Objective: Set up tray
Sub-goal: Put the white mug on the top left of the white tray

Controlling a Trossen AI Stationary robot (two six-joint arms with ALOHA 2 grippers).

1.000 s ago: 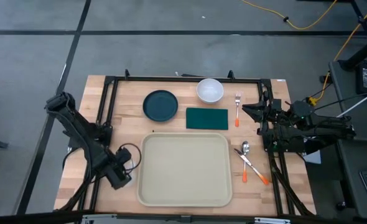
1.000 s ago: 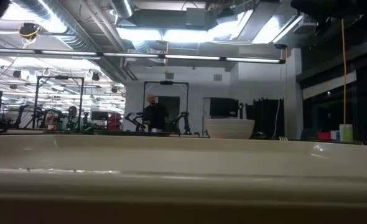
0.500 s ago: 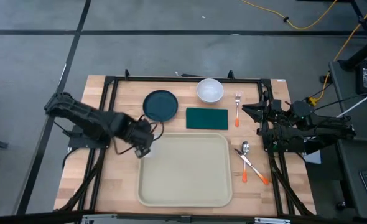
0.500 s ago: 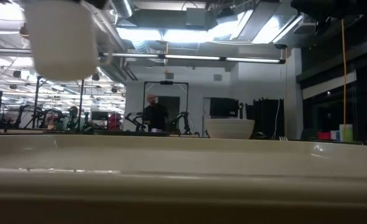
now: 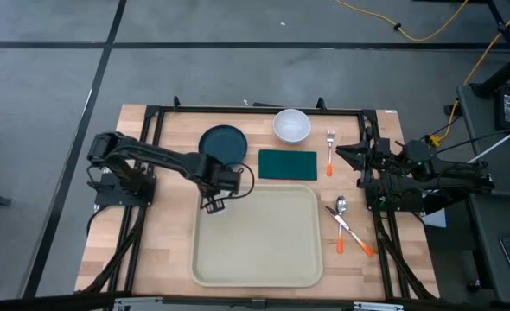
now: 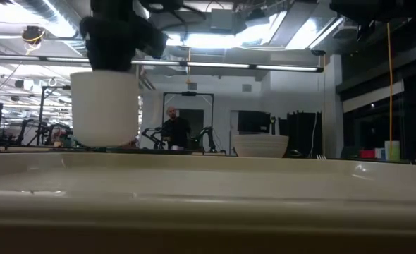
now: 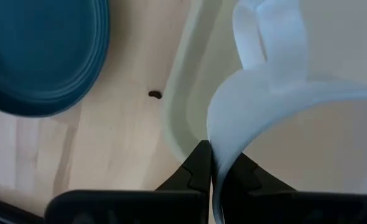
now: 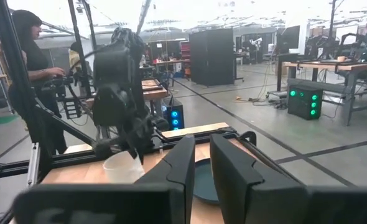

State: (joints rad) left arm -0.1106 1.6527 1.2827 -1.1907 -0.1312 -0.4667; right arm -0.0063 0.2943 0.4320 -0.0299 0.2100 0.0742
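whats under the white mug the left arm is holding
The left gripper pinches the rim of the white mug above the tray, at its corner nearest the blue plate. The mug hides the tray directly beneath it.

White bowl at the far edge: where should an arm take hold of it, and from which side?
Take the white bowl by its rim from straight above, jaws astride the wall: it stands upright and open, with nothing over it. The right gripper, parked nearby, is probably best placed; the left gripper holds the white mug.
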